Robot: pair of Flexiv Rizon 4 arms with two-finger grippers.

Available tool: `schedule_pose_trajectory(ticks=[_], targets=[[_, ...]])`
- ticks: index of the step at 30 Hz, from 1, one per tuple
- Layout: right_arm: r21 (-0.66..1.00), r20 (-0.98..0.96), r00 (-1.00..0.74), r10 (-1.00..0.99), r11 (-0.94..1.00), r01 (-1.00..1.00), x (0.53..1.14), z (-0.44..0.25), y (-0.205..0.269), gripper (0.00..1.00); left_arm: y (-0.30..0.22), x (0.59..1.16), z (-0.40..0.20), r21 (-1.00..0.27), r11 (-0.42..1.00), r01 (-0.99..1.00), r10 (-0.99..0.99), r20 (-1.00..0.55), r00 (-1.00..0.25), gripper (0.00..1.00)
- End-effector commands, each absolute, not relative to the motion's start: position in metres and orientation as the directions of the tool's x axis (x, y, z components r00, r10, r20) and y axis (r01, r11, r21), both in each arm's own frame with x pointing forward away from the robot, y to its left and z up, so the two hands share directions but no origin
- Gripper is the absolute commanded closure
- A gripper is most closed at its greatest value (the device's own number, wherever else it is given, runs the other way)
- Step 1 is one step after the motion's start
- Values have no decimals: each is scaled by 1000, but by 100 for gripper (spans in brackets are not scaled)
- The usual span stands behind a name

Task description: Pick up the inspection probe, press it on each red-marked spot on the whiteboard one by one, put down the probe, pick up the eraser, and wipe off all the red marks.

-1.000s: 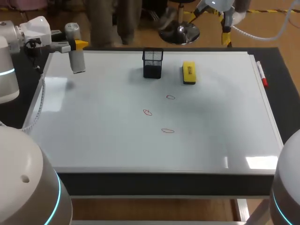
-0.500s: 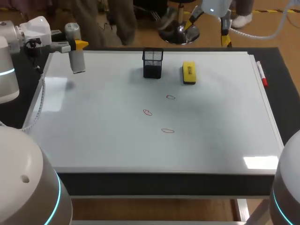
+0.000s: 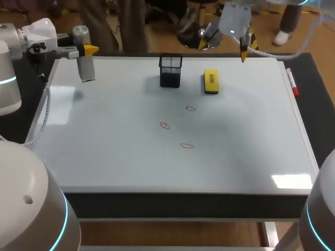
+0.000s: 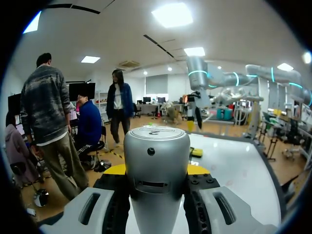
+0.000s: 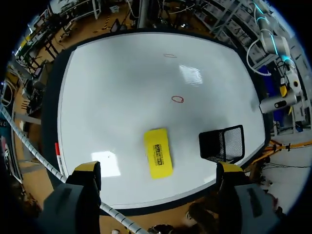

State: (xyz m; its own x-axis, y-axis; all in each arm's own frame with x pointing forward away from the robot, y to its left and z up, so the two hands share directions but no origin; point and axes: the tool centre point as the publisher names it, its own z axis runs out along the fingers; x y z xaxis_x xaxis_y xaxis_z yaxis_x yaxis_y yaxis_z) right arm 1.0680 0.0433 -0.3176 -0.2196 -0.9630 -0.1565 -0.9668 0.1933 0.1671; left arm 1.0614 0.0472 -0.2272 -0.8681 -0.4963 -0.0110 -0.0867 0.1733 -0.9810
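While the inspection probe [image 3: 84, 61] stays pinched upright by the fingers of the left gripper [image 3: 84, 50] at the whiteboard's [image 3: 104, 157] far left corner, the right gripper [image 3: 226, 43], fingers spread, has swung in high over the eraser [image 3: 210, 82]. That seems early, since three red marks [image 3: 165, 125] await pressing. Whether the probe's tip touches the board is unclear.

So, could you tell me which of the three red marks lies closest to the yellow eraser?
The rearmost red mark, just in front of the yellow eraser; the middle mark and the front mark lie farther forward.
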Motion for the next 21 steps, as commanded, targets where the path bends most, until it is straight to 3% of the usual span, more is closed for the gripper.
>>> schedule_pose_trajectory(ticks=[1, 21], targets=[[110, -146, -176, -974, 161, -981, 1061, -331, 46, 0, 47, 1061, -227, -981, 173, -85, -498, -12, -867, 100], [153, -12, -79, -997, 77, -985, 1057, -379, 61, 0, 47, 1061, -227, -981, 173, -85, -498, -12, -867, 100]])
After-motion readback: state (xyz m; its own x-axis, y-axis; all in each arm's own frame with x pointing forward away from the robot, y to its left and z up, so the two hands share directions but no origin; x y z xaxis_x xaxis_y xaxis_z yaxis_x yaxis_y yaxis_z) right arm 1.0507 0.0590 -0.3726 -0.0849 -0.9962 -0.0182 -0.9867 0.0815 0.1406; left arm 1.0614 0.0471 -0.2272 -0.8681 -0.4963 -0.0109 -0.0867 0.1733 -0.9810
